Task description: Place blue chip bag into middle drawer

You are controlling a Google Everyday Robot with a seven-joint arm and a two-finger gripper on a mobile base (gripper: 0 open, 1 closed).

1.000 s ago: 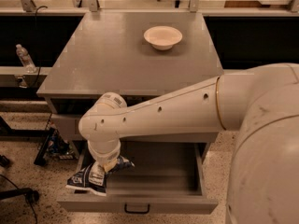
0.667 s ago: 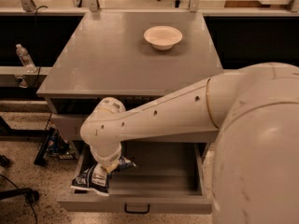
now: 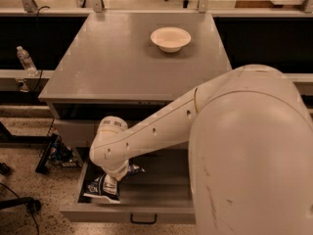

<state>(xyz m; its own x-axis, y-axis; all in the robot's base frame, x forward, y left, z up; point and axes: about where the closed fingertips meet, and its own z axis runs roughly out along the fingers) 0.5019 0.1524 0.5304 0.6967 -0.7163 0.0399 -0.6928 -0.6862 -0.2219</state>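
A: Gripper point(image 3: 120, 173) pos.?
B: Low, inside the pulled-out middle drawer point(image 3: 122, 213), at its left end. It sat under the white wrist of the arm point(image 3: 161, 126), which reached in from the right.
A: Grip state?
B: Shut. It had hold of the chip bag.
A: Blue chip bag point(image 3: 103, 187)?
B: In the drawer's left part, just below the gripper, held by it. Tilted, white label panel showing, lower end toward the near-left corner. Unclear whether it rested on the drawer floor.
A: Drawer itself?
B: Out toward the near side, black handle point(image 3: 144, 221) at centre of its front. Grey drawer front point(image 3: 73, 131) above it, under the bench point(image 3: 122, 58) top, was closed.
A: Bench?
B: White bowl point(image 3: 170, 38) upright, far side, right of centre. Water bottle point(image 3: 24, 58) on a ledge far left, well apart.
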